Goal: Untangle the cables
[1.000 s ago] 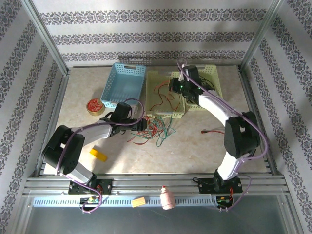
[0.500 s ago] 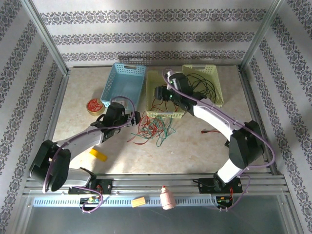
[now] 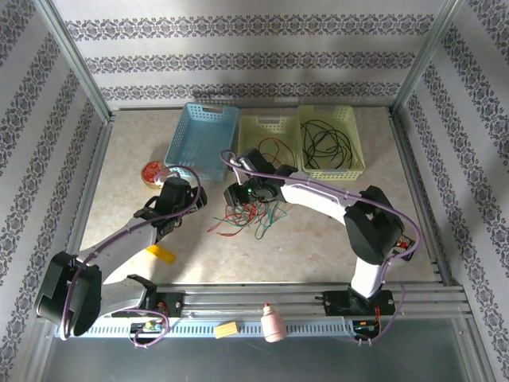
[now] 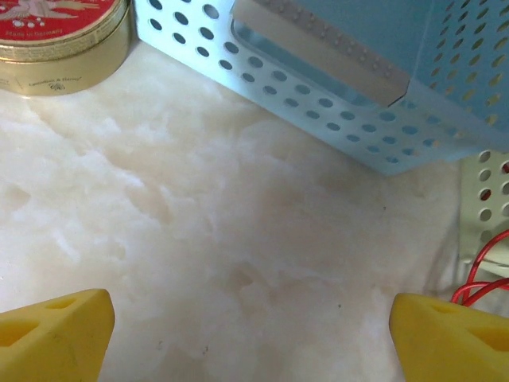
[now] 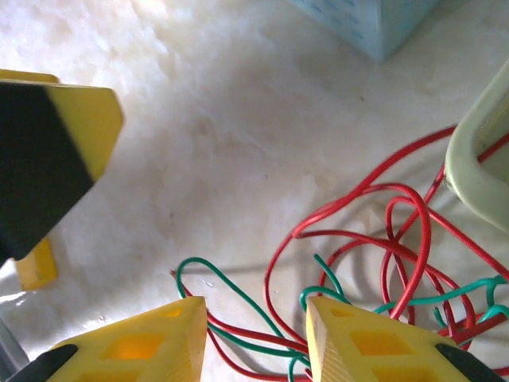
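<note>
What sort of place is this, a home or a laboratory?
Probably a robot test cell, not a home: an aluminium frame surrounds the table, wallpaper panels form its walls, and tangled cables lie beside plastic baskets.

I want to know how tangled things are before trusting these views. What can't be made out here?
- Top view: the right arm covers part of the pile; its crossings are too small to trace.
- Right wrist: the cables run off the bottom and right edges, and the fingers hide stretches.
- Left wrist: the tin is cut by the top edge, a red cable by the right edge.
</note>
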`<state>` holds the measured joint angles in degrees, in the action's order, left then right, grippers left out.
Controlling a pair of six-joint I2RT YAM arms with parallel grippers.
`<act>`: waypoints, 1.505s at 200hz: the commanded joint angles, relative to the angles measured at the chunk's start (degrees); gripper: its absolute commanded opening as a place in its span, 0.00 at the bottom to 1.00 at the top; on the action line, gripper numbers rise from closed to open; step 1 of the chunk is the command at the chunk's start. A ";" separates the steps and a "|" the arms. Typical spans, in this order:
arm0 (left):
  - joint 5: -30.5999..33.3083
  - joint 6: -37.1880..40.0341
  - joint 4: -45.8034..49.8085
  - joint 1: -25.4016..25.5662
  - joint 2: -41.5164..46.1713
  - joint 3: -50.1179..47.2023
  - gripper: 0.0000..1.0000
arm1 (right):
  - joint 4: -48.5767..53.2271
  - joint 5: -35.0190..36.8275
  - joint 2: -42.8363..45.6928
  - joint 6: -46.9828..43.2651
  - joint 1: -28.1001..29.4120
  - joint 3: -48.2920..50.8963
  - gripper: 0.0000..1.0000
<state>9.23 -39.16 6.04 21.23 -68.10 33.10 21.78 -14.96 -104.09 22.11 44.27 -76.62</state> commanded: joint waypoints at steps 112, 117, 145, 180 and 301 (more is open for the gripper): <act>-1.48 1.80 -0.60 -0.67 -0.10 -0.82 0.90 | 9.83 -0.22 -10.38 0.23 -0.77 -13.35 0.42; -1.50 1.88 -0.49 -0.67 0.05 -0.84 0.90 | 10.05 0.20 -10.74 0.22 -0.84 -13.54 0.41; -1.39 2.20 -1.05 -0.65 0.85 -1.55 0.90 | 11.70 3.61 -12.24 0.45 -0.72 -14.83 0.42; -1.47 1.72 -2.19 -0.71 1.10 -2.25 0.90 | 12.16 5.08 -13.91 0.09 -0.39 -16.16 0.42; -2.55 2.40 -2.16 -0.84 1.56 -2.68 0.90 | 10.30 7.30 -20.10 0.28 1.37 -20.71 0.32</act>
<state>7.07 -37.95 4.60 20.93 -67.75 30.72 32.80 -9.28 -123.07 22.06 45.17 -95.85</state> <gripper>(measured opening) 0.902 0.362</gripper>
